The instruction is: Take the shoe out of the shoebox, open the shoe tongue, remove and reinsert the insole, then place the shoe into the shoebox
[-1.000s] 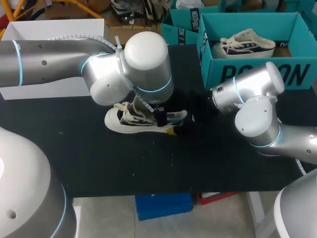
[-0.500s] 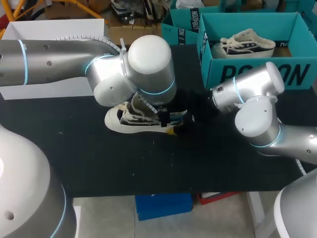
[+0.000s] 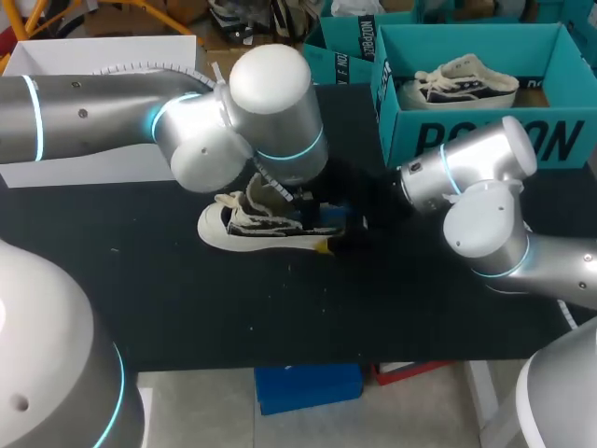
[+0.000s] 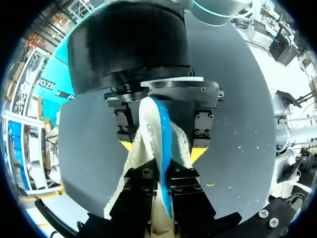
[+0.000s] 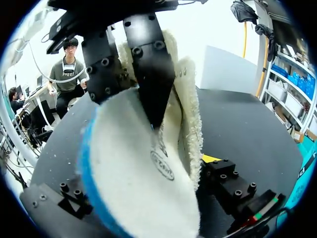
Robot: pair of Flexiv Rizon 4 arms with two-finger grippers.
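Note:
A cream and black sneaker (image 3: 244,230) lies on its sole on the black table (image 3: 187,308), toe to the left. My right gripper (image 3: 341,239) straddles its fleece-lined heel (image 5: 190,114), one finger against each side (image 4: 162,148). The white insole with a blue underside (image 4: 157,144) stands bent up out of the heel. My left gripper (image 4: 163,173) comes down from above and is shut on the insole's edge, one black finger (image 5: 148,64) on its front face and the other behind it. The teal shoebox (image 3: 476,140) stands at the back right.
A second sneaker (image 3: 462,82) lies inside the teal shoebox. Another teal box (image 3: 340,49) sits behind it and a white box (image 3: 93,56) stands at the back left. My left arm's large joint (image 3: 270,103) hangs over the shoe.
My left gripper's fingers have closed onto the insole, and its wrist joint has shifted a little. The right arm and the shoe have stayed put.

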